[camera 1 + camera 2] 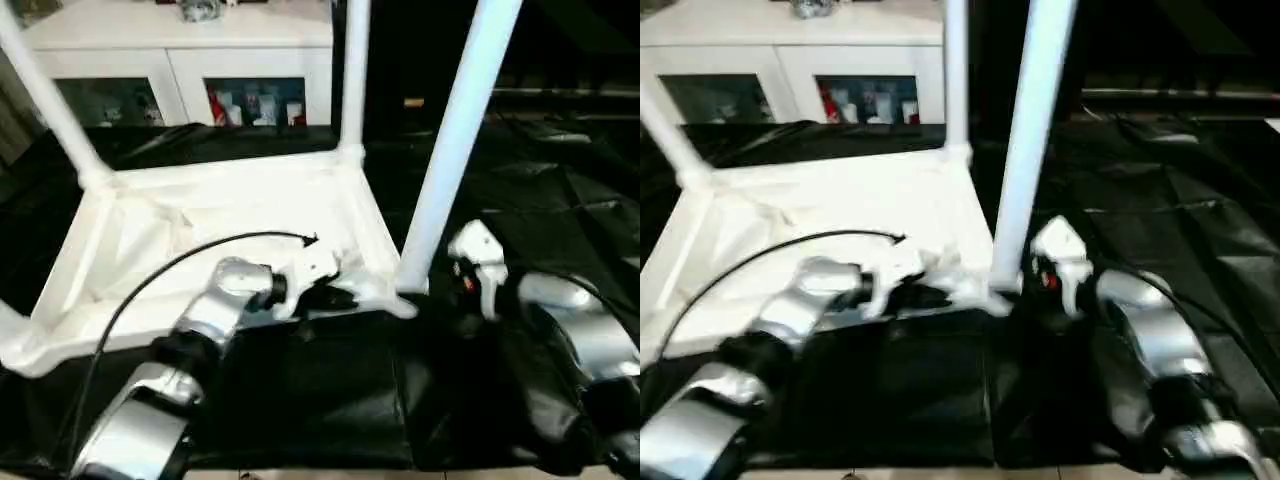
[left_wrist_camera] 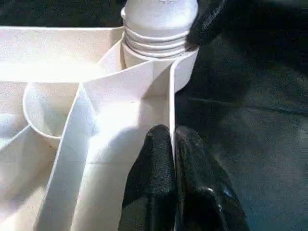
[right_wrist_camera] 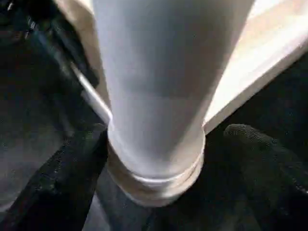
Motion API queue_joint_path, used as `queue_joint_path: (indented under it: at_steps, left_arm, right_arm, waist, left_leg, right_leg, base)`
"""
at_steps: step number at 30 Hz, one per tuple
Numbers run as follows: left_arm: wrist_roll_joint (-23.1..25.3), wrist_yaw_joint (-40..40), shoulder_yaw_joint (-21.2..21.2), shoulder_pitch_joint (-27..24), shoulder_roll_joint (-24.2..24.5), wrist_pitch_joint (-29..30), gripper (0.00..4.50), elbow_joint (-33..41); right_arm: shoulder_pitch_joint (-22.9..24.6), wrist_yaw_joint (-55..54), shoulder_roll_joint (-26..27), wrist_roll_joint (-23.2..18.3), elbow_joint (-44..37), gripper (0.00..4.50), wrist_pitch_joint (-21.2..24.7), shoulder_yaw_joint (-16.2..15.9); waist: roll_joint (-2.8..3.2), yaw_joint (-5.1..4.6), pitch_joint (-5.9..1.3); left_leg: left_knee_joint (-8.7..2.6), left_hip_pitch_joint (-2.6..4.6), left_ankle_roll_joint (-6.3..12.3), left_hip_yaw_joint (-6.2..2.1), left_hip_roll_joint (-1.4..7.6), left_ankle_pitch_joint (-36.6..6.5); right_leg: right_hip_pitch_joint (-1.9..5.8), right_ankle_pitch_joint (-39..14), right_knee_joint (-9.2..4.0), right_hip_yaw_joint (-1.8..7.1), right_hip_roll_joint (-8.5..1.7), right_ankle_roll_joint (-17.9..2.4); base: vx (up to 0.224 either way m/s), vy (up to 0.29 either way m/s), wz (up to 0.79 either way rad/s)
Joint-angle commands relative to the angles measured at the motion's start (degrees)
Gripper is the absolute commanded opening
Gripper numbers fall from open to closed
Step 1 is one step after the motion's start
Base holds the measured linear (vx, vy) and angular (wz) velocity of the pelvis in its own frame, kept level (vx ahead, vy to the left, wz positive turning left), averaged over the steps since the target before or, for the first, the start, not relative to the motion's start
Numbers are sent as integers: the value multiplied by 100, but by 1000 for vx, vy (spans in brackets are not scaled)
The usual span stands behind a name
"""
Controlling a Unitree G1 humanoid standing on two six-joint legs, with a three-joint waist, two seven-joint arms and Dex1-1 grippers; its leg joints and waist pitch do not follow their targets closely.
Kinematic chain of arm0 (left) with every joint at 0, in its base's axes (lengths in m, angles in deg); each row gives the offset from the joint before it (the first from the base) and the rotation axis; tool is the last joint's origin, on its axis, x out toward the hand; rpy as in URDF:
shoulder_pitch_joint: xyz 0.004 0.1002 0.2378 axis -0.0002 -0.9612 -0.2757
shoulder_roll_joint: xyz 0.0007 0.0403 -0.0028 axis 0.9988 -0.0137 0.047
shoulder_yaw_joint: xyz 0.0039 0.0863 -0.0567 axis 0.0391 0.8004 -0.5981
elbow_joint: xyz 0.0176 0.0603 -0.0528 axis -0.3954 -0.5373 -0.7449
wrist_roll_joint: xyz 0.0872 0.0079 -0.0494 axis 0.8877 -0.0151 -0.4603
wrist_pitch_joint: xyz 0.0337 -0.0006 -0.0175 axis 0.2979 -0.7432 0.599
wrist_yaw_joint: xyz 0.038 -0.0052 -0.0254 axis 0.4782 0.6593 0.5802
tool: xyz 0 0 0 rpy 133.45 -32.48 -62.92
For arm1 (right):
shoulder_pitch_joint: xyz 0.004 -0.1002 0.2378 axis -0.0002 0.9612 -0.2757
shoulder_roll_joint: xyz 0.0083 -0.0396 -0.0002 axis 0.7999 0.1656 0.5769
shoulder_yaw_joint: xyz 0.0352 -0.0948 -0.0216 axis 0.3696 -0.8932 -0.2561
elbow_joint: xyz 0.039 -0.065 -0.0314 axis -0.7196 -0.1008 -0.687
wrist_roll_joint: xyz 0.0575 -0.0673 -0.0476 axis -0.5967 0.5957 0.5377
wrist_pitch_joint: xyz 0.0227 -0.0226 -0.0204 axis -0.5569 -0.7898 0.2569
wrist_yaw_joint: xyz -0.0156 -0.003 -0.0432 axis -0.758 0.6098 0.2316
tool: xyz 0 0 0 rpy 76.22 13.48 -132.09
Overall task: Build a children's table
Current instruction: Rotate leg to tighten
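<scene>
The white tabletop lies upside down on the black work table, its raised rim facing up. Four white legs stand upright in its corner sockets: the near right leg, the far right leg, the far left leg and the near left leg. My left gripper is shut on the tabletop's thin near rim, just beside the near right socket. My right gripper is open, with one black finger on either side of the near right leg's base.
A white cabinet with glass doors stands behind the black-covered work table. A black cable arcs over my left forearm and the tabletop. To the right of the tabletop the black cover lies wrinkled.
</scene>
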Motion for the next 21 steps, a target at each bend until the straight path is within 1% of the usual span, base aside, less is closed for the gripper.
queue_joint_path:
  at_steps: [1,2,4,5,6,7,8,10,11,13,17,18,19,21]
  left_arm:
    - [-405,338,-24,-90,-55,-57,0,90]
    - [-416,361,-35,-97,-34,-75,0,95]
    - [-418,368,-51,-104,-20,-95,0,103]
    - [-416,371,-59,-103,-20,-100,0,95]
    - [-419,378,-61,-103,-18,-92,0,100]
    - [-417,372,-60,-103,-19,-86,0,105]
    - [-416,372,-59,-104,-19,-84,0,108]
    - [-415,377,-76,-116,-22,-52,0,147]
    - [-411,385,-87,-124,-19,-38,0,167]
    - [-409,395,-96,-137,-7,-27,0,187]
    - [-415,396,-93,-155,14,-17,0,202]
    - [-414,398,-90,-165,24,-12,0,210]
    - [-414,402,-88,-174,35,-5,0,220]
    - [-402,400,-82,-193,50,11,0,240]
  right_arm:
    - [48,174,-106,-9,-200,414,45,-89]
    - [63,179,-83,-43,-222,414,61,-78]
    - [63,171,-30,-87,-237,414,91,-50]
    - [47,142,15,-78,-213,399,64,-48]
    - [34,126,40,-75,-197,399,48,-48]
    - [18,117,87,-82,-164,389,19,-54]
    - [16,115,95,-84,-158,389,14,-56]
    - [1,120,153,-99,-104,369,-20,-65]
    - [-3,126,178,-98,-76,369,-35,-77]
    - [4,127,202,-80,-54,337,-55,-101]
    - [20,131,234,-81,-60,299,-48,-107]
    - [28,132,250,-76,-62,299,-43,-105]
    - [36,133,263,-73,-61,287,-37,-105]
    - [50,81,304,-64,-27,276,-27,-91]
  waist:
    - [-156,17,-317]
    - [-144,28,-316]
    - [-139,34,-313]
    - [-145,31,-310]
    - [-145,30,-309]
    - [-153,27,-305]
    - [-150,27,-309]
    - [-153,27,-307]
    - [-152,31,-311]
    - [-156,33,-314]
    - [-157,35,-318]
    - [-162,35,-318]
    - [-161,38,-318]
    - [-157,35,-316]
  left_leg:
    - [-337,47,640,-80,236,-965]
    - [-334,56,640,-76,238,-989]
    - [-339,53,618,-79,235,-1007]
    - [-341,59,589,-78,235,-1059]
    - [-345,63,573,-79,237,-1072]
    - [-349,62,536,-80,232,-1123]
    - [-348,62,528,-81,232,-1116]
    - [-351,62,516,-83,234,-1104]
    - [-348,62,517,-82,233,-1075]
    - [-343,59,535,-82,233,-1010]
    - [-334,60,573,-77,229,-957]
    - [-333,57,577,-78,228,-954]
    - [-334,56,577,-78,229,-953]
    - [-334,57,571,-77,226,-965]
  right_leg:
    - [255,-1063,-320,143,-270,-1507]
    - [247,-1086,-327,149,-275,-1508]
    - [250,-1160,-329,149,-278,-1487]
    - [245,-1241,-342,148,-280,-1471]
    - [242,-1274,-344,149,-279,-1463]
    - [242,-1374,-353,150,-280,-1433]
    - [242,-1377,-351,151,-282,-1427]
    - [242,-1374,-351,152,-282,-1414]
    - [243,-1339,-346,151,-278,-1414]
    - [247,-1241,-333,152,-279,-1429]
    - [251,-1136,-321,150,-275,-1462]
    - [253,-1138,-320,150,-276,-1460]
    - [254,-1168,-320,150,-280,-1455]
    - [250,-1209,-323,149,-275,-1443]
  base:
    - [0,0,0]
    - [0,0,0]
    - [0,0,0]
    - [0,0,0]
    - [0,0,0]
    - [0,0,0]
    - [0,0,0]
    - [0,0,0]
    - [0,0,0]
    - [0,0,0]
    - [0,0,0]
    - [0,0,0]
    - [0,0,0]
    - [0,0,0]
